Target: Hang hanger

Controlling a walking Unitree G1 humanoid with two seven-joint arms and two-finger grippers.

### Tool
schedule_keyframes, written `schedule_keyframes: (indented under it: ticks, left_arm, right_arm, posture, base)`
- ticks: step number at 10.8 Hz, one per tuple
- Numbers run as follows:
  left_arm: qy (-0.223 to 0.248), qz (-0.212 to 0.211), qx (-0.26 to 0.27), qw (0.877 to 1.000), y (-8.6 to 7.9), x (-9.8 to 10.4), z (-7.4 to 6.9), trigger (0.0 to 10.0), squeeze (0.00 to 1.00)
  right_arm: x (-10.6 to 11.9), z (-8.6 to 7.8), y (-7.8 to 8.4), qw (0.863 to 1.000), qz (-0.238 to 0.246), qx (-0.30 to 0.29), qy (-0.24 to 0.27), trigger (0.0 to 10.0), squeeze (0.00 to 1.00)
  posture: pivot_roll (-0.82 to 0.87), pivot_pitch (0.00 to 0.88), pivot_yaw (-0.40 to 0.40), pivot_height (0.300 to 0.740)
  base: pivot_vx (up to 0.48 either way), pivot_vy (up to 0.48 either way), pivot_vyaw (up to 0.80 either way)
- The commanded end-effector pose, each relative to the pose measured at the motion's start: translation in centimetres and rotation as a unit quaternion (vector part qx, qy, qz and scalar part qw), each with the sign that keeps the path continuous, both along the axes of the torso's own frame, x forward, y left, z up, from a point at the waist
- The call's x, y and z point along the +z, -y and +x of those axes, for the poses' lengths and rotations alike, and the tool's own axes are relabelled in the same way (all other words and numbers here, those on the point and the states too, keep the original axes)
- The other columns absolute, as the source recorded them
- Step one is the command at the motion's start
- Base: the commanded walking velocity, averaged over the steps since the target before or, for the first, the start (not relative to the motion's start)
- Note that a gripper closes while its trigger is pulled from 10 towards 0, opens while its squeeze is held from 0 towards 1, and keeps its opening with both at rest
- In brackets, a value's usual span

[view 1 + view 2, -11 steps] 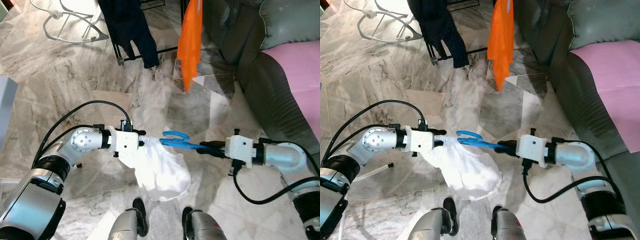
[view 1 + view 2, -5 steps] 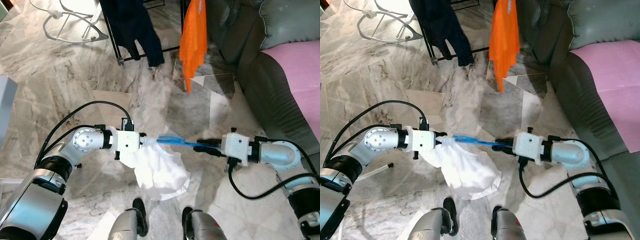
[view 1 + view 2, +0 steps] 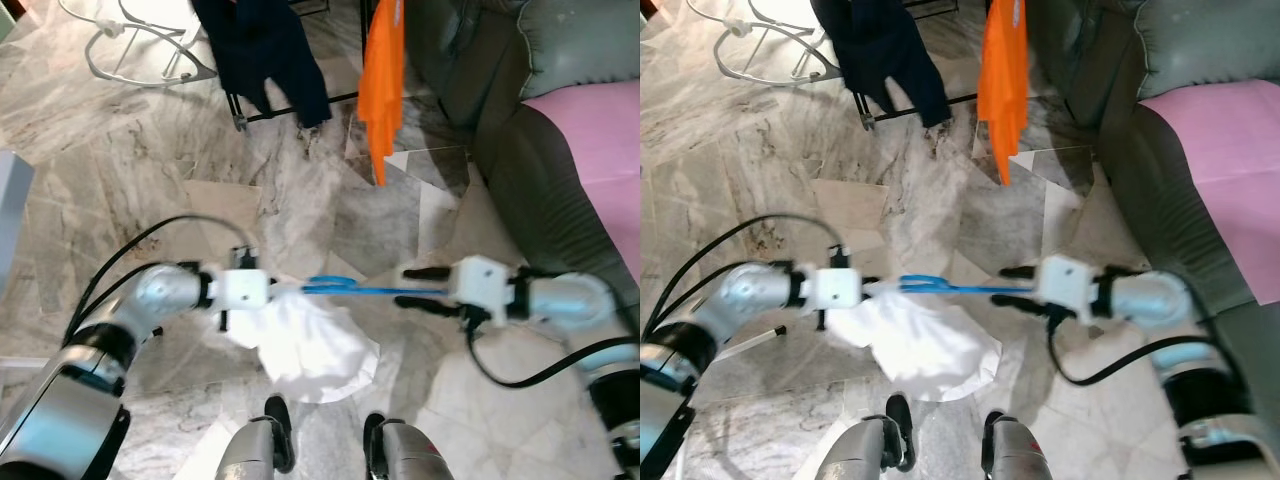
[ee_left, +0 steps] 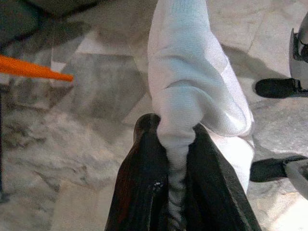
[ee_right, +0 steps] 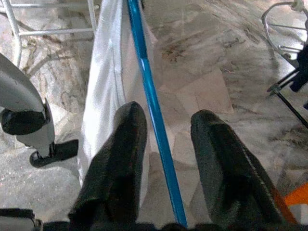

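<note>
- Fingers (image 4: 144,192) of the left gripper (image 3: 275,291) were pressed together on a twisted fold of the white garment (image 3: 305,345), so the cloth hung from that pinch down toward the marble floor (image 3: 130,150).
- Right gripper (image 3: 418,287) stood with its two black fingers (image 5: 115,163) spread apart, and the blue hanger (image 3: 355,290) ran between them. In the right wrist view I could see that the fingers did not press on the bar but only stood beside it.
- Between the two grippers the hanger lay almost level, one end going into the top of the garment near the left gripper. I judged that the left side held the cloth steady so that the hanger could sit inside it.
- Both arms were held low in front of the robot, above its feet (image 3: 275,420), probably to keep the garment off the floor.
- Farther ahead stood a black drying rack (image 3: 240,105) with a dark garment (image 3: 265,50) and an orange cloth (image 3: 382,80) hanging on it. The hanger was well apart from this rack, so the hanging itself was not yet done.
- On the robot's right there was a grey sofa (image 3: 540,170) with a pink cover (image 3: 600,140).
</note>
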State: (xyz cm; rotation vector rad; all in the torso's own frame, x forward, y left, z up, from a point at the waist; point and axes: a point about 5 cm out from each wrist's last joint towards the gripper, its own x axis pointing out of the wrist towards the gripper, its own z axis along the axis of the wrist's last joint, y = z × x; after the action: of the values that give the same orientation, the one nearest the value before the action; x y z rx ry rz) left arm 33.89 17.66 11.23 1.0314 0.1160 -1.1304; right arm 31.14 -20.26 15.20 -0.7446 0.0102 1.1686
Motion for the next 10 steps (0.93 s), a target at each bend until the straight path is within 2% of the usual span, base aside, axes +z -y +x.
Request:
schedule_keyframes:
  ticks: [1, 2, 3, 4, 5, 7, 8, 9, 10]
  left_arm:
    - [-0.009, -0.007, 0.031, 0.999, -1.5, -0.2, -0.2, 0.0, 0.0]
    - [-0.009, -0.009, 0.051, 0.999, -2.3, -0.3, -0.2, 0.0, 0.0]
    - [-0.007, -0.039, 0.091, 0.995, -3.2, 0.0, -0.1, 0.0, 0.0]
    - [-0.001, -0.046, 0.108, 0.993, -3.6, 0.0, 0.0, 0.0, 0.0]
    - [0.015, -0.055, 0.145, 0.988, -4.4, 0.1, 0.1, 0.0, 0.0]
    - [0.058, -0.066, 0.208, 0.974, -5.8, 0.6, 0.5, 0.0, 0.0]
    - [0.106, -0.089, 0.249, 0.959, -6.6, 1.9, 1.1, 0.0, 0.0]
    - [0.129, -0.14, 0.265, 0.945, -6.8, 3.3, 1.5, 0.0, 0.0]
    - [0.125, -0.185, 0.233, 0.947, -5.9, 4.5, 1.7, 0.0, 0.0]
  right_arm:
    - [0.8, -0.1, 0.2, 1.0, -0.002, 0.008, -0.002, 10.0, 1.0]
    - [1.8, 0.0, 0.6, 1.0, 0.006, -0.002, 0.003, 10.0, 1.0]
    - [4.1, 0.5, 1.1, 0.996, 0.056, -0.044, 0.051, 10.0, 1.0]
    - [4.7, 0.5, 1.1, 0.993, 0.083, -0.062, 0.063, 10.0, 1.0]
    - [5.1, 0.4, 1.2, 0.984, 0.13, -0.1, 0.067, 10.0, 1.0]
    - [4.7, 0.5, 1.6, 0.965, 0.179, -0.181, 0.069, 10.0, 1.0]
    - [3.8, 0.5, 1.0, 0.948, 0.201, -0.236, 0.068, 10.0, 1.0]
    - [2.8, 0.4, 0.3, 0.928, 0.256, -0.267, 0.054, 10.0, 1.0]
    - [0.7, 0.1, -0.5, 0.914, 0.3, -0.272, 0.013, 10.0, 1.0]
  posture:
    - [-0.14, 0.306, 0.054, 0.74]
    - [-0.14, 0.308, 0.053, 0.74]
    - [-0.14, 0.31, 0.05, 0.74]
    - [-0.14, 0.311, 0.052, 0.74]
    - [-0.14, 0.313, 0.056, 0.74]
    - [-0.14, 0.318, 0.059, 0.74]
    - [-0.14, 0.322, 0.063, 0.74]
    - [-0.14, 0.324, 0.058, 0.74]
    - [-0.13, 0.324, 0.058, 0.74]
  base:
    - [0.0, 0.0, 0.0]
    - [0.0, 0.0, 0.0]
    - [0.0, 0.0, 0.0]
    - [0.0, 0.0, 0.0]
    - [0.0, 0.0, 0.0]
    - [0.0, 0.0, 0.0]
    - [0.0, 0.0, 0.0]
    - [0.0, 0.0, 0.0]
    - [0.0, 0.0, 0.0]
